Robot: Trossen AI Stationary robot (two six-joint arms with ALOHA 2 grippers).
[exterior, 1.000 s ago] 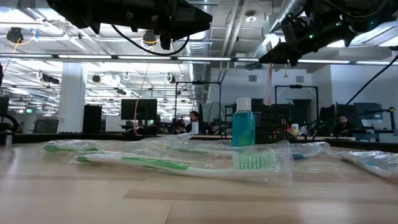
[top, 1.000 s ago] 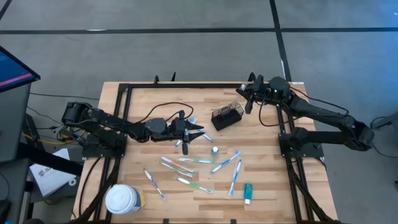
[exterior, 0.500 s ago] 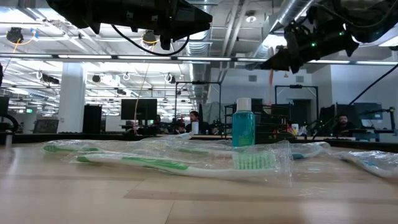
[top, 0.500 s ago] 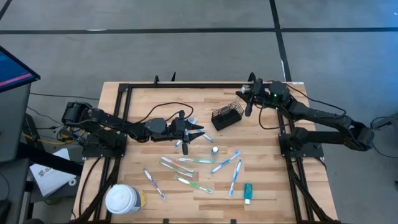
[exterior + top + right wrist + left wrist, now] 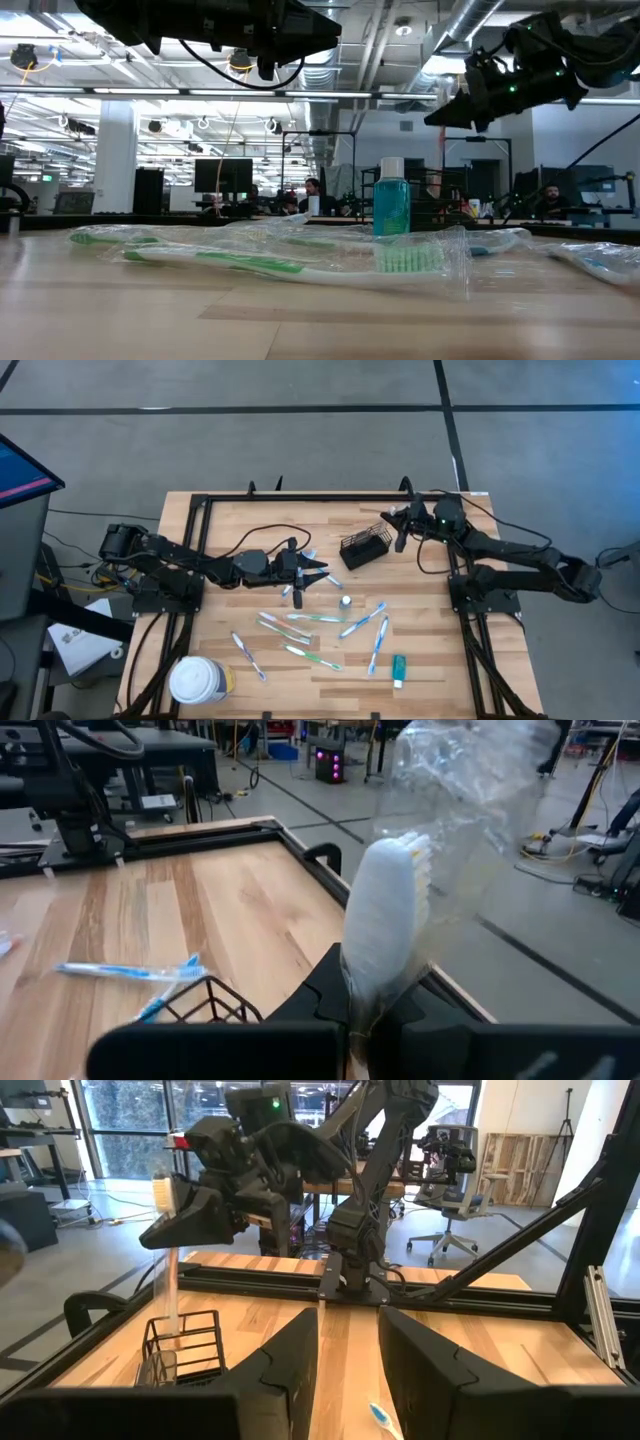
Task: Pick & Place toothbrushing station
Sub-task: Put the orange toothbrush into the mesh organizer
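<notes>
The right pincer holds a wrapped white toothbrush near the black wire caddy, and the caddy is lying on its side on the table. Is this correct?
One detail is wrong: the black wire caddy stands upright with its open top facing up, as the left wrist view shows. The rest holds: the right pincer is shut on a wrapped white toothbrush near the caddy.

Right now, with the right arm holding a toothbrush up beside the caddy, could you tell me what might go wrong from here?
1. The right gripper grips the wrapped white toothbrush only near its end, so it may twist in the loose plastic and miss the black mesh caddy.
2. The caddy looks light and stands free on the table; a toothbrush catching its rim could tip or push it.
3. The left gripper hovers near the caddy; both arms could crowd there.
</notes>
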